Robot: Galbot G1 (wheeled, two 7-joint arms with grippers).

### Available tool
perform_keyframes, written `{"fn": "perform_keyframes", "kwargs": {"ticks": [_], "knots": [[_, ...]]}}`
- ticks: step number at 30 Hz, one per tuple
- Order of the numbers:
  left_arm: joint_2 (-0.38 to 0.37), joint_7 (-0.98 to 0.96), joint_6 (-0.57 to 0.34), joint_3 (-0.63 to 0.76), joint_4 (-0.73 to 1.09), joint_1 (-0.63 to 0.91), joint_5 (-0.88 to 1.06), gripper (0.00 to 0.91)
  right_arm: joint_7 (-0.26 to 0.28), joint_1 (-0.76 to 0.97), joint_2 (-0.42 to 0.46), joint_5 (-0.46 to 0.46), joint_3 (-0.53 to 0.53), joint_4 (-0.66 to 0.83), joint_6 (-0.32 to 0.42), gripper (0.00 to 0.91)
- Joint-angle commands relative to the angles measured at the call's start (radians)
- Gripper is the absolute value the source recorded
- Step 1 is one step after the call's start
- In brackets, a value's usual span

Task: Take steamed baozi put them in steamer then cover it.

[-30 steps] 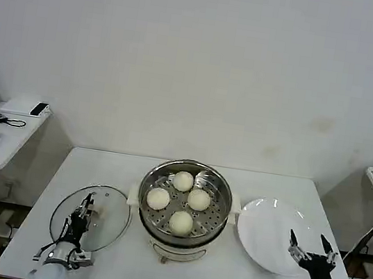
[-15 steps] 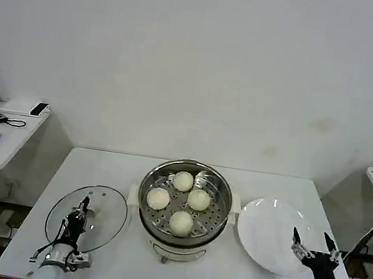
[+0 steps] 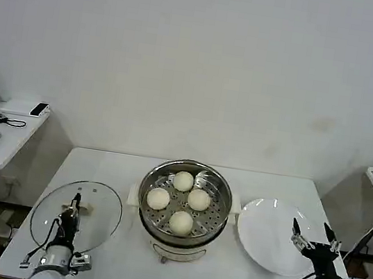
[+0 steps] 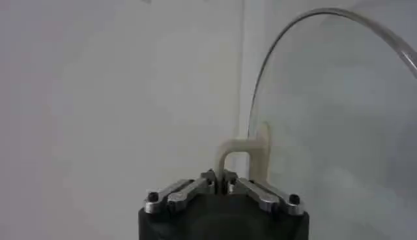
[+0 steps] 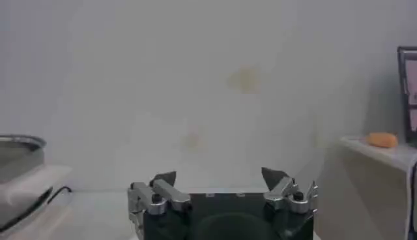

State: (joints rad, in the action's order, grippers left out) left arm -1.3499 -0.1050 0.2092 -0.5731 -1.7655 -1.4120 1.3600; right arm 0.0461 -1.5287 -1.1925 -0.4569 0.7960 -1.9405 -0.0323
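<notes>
On table, steamer as reference:
steamer (image 3: 185, 202): one, centre of the white table (image 3: 133, 167); round shiny steel pot, perforated tray inside, cream-white base; base mostly hidden by the pot wall.
steamed baozi (image 3: 182, 222): four, all on the tray inside the steamer; small, round, smooth, cream-white; one at the far side, one near side, two between, close but apart.
cover (image 3: 96, 203): one, left of the steamer, off the pot; clear glass disc, metal rim, cream-white bar handle. Tilted, held up off the table. Left wrist view shows only an arc of the rim plus the handle (image 4: 246, 156); rest cut off.
left gripper (image 3: 71, 215): left of the steamer, near table's front edge; fingers pinched together on the cover's handle, tips meeting at the bar's foot in the wrist view.
plate (image 3: 268, 229): one, flat, white, round, just right of the steamer, nothing on it; near edge partly covered by the right gripper.
right gripper (image 3: 312, 237): right of the steamer, over the plate's near-right edge; fingers spread wide, nothing between them.
</notes>
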Motion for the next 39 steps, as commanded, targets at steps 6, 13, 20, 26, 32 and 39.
{"fn": "perform_keyframes", "kwargs": {"ticks": [6,13,20,26,32,39], "knots": [[-0.073,0.086,0.402,0.037,-0.366,-0.070,0.360,0.000,0.002,0.028,0.000,-0.004,-0.020,-0.003,-0.004,0.907],[-0.082,0.148,0.395,0.141,-0.510,-0.037,0.411,0.000,-0.001,-0.014,0.024,-0.012,-0.007,-0.042,-0.035,0.907],[-0.038,0.101,0.363,0.390,-0.428,0.015,0.487,0.000,-0.010,-0.065,0.066,-0.032,0.026,-0.082,-0.072,0.907],[-0.064,0.143,0.352,0.571,-0.334,0.127,0.513,0.000,-0.010,-0.113,0.040,-0.013,0.078,-0.110,-0.077,0.907],[-0.108,0.192,0.353,0.682,-0.201,0.241,0.494,0.000,-0.009,-0.147,0.012,-0.004,0.125,-0.122,-0.081,0.907],[-0.143,0.254,0.363,0.757,-0.109,0.352,0.469,0.000,-0.008,-0.146,-0.005,0.013,0.134,-0.113,-0.079,0.907]]}}
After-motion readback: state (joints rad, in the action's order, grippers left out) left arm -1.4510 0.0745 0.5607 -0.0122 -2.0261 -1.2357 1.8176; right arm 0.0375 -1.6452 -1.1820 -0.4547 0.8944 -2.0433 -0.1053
